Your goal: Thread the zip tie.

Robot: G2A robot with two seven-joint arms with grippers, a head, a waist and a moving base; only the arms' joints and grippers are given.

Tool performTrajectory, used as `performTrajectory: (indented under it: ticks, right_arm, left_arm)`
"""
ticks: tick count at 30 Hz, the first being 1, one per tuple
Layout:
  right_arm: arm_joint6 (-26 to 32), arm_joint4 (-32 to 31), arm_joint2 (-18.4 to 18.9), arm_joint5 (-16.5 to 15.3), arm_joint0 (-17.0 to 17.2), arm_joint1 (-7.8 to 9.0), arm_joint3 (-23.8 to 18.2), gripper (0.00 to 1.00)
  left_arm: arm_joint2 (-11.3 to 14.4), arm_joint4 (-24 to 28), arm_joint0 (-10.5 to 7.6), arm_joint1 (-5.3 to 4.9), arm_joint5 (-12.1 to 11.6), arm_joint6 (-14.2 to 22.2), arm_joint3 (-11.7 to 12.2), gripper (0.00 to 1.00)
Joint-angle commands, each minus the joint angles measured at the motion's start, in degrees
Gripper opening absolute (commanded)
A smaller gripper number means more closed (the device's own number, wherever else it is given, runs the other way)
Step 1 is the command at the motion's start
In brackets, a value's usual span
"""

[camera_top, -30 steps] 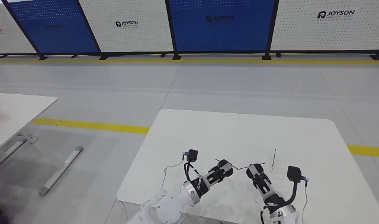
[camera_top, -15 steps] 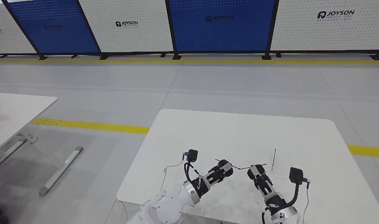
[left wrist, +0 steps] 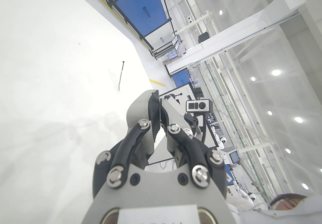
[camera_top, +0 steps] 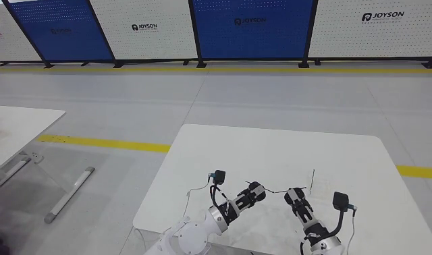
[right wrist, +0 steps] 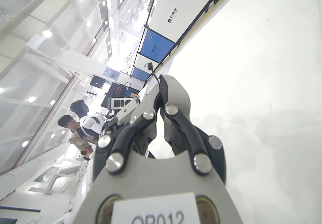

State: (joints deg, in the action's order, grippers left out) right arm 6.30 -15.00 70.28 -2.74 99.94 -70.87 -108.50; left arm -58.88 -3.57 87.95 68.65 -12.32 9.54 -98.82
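Overhead plus wrist close-ups, table (camera_top: 270, 154) shared

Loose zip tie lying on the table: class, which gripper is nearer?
Right. The right gripper, shut on a second zip tie, sits close beside the loose zip tie; the left gripper is farther off, beyond the right one.

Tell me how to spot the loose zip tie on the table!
Look at the white table. On the robot's right side, a thin black plastic zip tie lies flat and straight. Nothing touches it, while the second black zip tie is pinched in the right arm's jaws.
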Motion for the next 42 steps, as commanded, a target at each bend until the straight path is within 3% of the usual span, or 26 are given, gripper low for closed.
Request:
performTrajectory:
  ticks: [1, 12, 25, 42]
  right_arm:
    - [0.0, 0.0, 0.0, 0.0, 0.0, -0.02, 0.0, 0.0]
    - [-0.6, 0.5, 0.2, 0.1, 0.3, -0.07, -0.5, 0.0]
    - [-1.0, 1.8, -1.0, 2.0, -1.0, -0.49, 0.6, 0.0]
    - [-0.4, 2.2, -0.4, 1.2, -0.5, -0.52, 0.2, 0.0]
  left_arm:
    - [0.0, 0.0, 0.0, 0.0, 0.0, 0.0, 0.0, 0.0]
    - [0.2, -4.0, 0.67, -0.05, 1.2, -2.9, -1.2, 0.0]
    - [0.2, -4.4, 0.84, -0.09, 1.3, -2.9, -1.4, 0.0]
    - [0.2, -4.4, 0.84, -0.09, 1.3, -2.9, -1.4, 0.0]
